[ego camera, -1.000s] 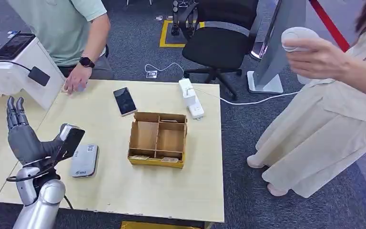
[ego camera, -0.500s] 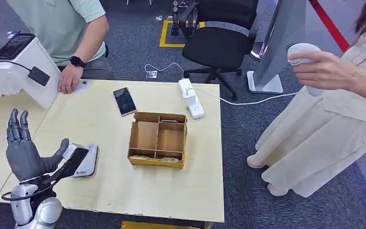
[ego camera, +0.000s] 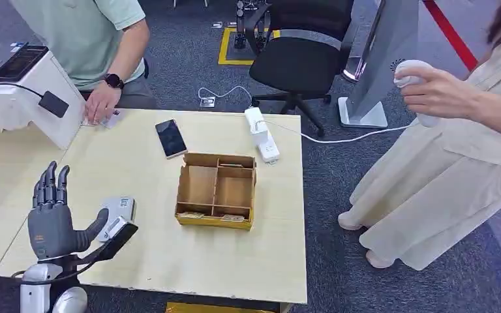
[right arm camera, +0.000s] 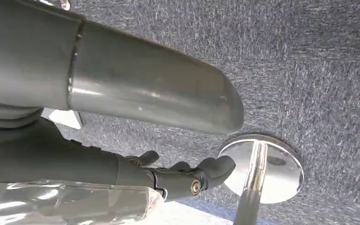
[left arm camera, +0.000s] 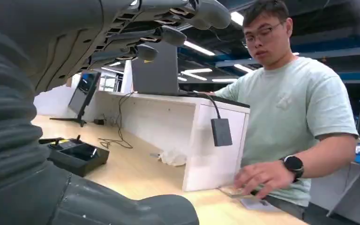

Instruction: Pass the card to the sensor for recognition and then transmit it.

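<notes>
My left hand (ego camera: 55, 218) is raised over the table's near left corner, palm facing away and fingers spread, holding nothing. The grey-white card sensor (ego camera: 119, 210) lies flat on the table just beyond its thumb. A small pale card (ego camera: 110, 119) lies at the far left edge under the fingertips of a person in a green shirt (ego camera: 102, 102). The left wrist view shows that person's hand (left arm camera: 262, 178) resting over cards (left arm camera: 243, 197) beside a white stand. My right hand (right arm camera: 187, 174) hangs over the carpet, its fingers loosely extended with nothing in them.
A brown divided cardboard box (ego camera: 216, 190) stands mid-table. Behind it lie a black phone (ego camera: 170, 138) and a white power strip (ego camera: 261, 135). A white stand (ego camera: 26, 94) with a laptop sits far left. A second person (ego camera: 443, 124) holding a white controller stands on the right.
My left hand has dropped and drifted right toward the near edge, partly covering the sensor. The seated person's hand has shifted over the card at the far edge.
</notes>
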### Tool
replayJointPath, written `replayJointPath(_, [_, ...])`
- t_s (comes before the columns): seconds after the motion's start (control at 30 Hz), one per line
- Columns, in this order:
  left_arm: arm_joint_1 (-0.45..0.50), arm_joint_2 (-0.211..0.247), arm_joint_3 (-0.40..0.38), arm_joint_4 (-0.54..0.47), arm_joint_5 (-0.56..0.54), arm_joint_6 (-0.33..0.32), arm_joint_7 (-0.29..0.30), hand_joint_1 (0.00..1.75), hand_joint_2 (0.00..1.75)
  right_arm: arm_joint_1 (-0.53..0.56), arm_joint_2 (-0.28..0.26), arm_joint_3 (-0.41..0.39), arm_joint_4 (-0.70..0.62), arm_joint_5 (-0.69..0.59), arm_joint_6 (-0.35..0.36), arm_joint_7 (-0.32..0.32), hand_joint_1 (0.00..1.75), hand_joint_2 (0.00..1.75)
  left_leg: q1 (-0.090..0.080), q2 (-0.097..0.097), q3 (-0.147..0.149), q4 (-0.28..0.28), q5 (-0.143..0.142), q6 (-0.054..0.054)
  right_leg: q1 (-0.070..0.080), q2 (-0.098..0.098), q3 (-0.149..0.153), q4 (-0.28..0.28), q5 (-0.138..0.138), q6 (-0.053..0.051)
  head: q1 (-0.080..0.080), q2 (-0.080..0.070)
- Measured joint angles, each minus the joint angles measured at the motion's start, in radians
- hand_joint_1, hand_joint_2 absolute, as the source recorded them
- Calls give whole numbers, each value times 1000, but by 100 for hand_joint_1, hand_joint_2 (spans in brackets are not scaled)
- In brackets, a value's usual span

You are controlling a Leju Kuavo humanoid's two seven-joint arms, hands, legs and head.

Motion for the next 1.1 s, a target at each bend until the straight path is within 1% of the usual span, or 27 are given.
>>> replayJointPath(0.13, [0, 0, -34, 1, -13, -13, 11, 0, 175, 0, 0, -2, 0, 0, 0, -2, 0, 0, 0, 0, 0, 0, 0, 0, 0, 0, 0, 0, 0, 0, 0, 0])
replayJointPath(0.37, [-1, 0, -82, 6, -34, -16, 14, 0, 175, -1, 0, -5, 0, 0, 0, -9, 0, 0, 0, 0, 0, 0, 0, 0, 0, 0, 0, 0, 0, 0, 0, 0])
replayJointPath(0.47, [-1, 0, -98, 13, -51, -16, 25, 0, 175, -1, 0, -5, 0, 1, 1, -10, 0, 0, 0, 0, 0, 0, 0, 0, 0, 0, 0, 0, 0, 0, 0, 0])
replayJointPath(0.83, [-25, 9, -156, 62, -137, -38, 36, 0, 175, -6, 0, -6, 0, 8, 2, -15, 0, 0, 0, 0, 0, 0, 0, 0, 0, 0, 0, 0, 0, 0, 0, 0])
replayJointPath(1.0, [-40, 13, -172, 88, -145, -39, 45, 0, 175, -6, 0, -6, 0, 9, 1, -15, 0, 0, 0, 0, 0, 0, 0, 0, 0, 0, 0, 0, 0, 0, 0, 0])
replayJointPath(1.1, [-53, 14, -193, 110, -164, -54, 46, 0, 175, -8, 0, -6, 1, 14, 1, -15, 0, 0, 0, 0, 0, 0, 0, 0, 0, 0, 0, 0, 0, 0, 0, 0])
